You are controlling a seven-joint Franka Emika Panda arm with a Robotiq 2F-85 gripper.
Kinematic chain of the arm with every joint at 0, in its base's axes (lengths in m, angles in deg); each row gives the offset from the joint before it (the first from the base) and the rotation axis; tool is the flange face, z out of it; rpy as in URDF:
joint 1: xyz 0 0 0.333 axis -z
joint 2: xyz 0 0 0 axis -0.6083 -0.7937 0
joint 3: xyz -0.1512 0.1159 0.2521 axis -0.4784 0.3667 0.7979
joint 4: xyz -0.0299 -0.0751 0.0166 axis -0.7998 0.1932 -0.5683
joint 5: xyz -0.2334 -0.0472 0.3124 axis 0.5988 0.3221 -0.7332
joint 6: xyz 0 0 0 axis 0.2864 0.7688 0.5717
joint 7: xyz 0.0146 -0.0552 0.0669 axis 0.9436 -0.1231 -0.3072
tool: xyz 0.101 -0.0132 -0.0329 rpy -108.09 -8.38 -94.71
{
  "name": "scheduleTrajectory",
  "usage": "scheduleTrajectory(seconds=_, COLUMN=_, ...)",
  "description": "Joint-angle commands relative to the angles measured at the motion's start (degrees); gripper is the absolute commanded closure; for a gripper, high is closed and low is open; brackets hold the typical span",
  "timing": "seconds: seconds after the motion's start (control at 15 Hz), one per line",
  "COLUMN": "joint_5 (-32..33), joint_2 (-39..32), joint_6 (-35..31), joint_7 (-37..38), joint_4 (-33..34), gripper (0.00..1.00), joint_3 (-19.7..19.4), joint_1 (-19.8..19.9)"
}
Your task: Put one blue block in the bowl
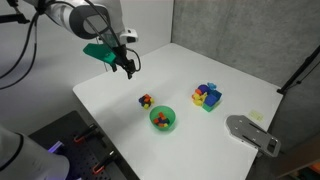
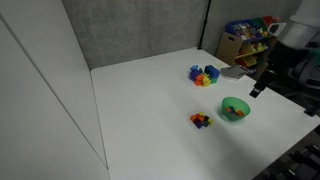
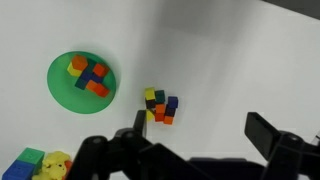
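Observation:
The bright-green bowl (image 3: 58,88) lies on the white table and holds several small blocks: orange-yellow, blue and red. It also shows in both exterior views (image 1: 170,126) (image 2: 244,104). A small cluster of toy blocks (image 3: 160,105) sits beside the bowl, apart from it, with a blue block (image 3: 172,102) on one edge. The cluster shows in both exterior views (image 1: 146,101) (image 2: 201,120). My gripper (image 3: 200,132) is open and empty. It (image 1: 126,66) hangs above the table, well clear of the cluster and the bowl.
A larger pile of coloured blocks (image 1: 207,96) (image 2: 204,75) lies beyond the bowl and shows at the wrist view's corner (image 3: 38,165). A grey flat object (image 1: 250,135) rests at a table edge. A shelf of toys (image 2: 248,38) stands behind the table.

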Motion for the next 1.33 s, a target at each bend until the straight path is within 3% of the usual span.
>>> scheduleTrajectory(seconds=0.0, joint_5=2.39, joint_2=-8.07, joint_6=-5.5, joint_7=1.76, joint_4=2.93, gripper=0.0, joint_3=1.47, joint_1=0.14)
scheduleTrajectory(seconds=0.27, joint_5=5.94, joint_2=-14.81, joint_6=-12.75, joint_7=4.61, joint_4=3.42, gripper=0.0, joint_3=2.83, joint_1=0.2)
scheduleTrajectory(seconds=0.47, joint_5=9.97, joint_2=-18.01, joint_6=-14.35, joint_7=8.2, joint_4=4.25, gripper=0.0, joint_3=2.96, joint_1=0.18)
scheduleTrajectory(seconds=0.53, joint_5=7.52, joint_2=-16.07, joint_6=-14.21, joint_7=5.35, joint_4=2.35, gripper=0.0, joint_3=2.87, joint_1=0.17)
scheduleTrajectory(seconds=0.8, joint_5=8.47, joint_2=-17.85, joint_6=-14.4, joint_7=6.26, joint_4=3.41, gripper=0.0, joint_3=2.88, joint_1=0.17)
scheduleTrajectory(seconds=1.27, joint_5=2.04, joint_2=-30.04, joint_6=-15.29, joint_7=5.33, joint_4=8.1, gripper=0.0, joint_3=4.14, joint_1=0.42)
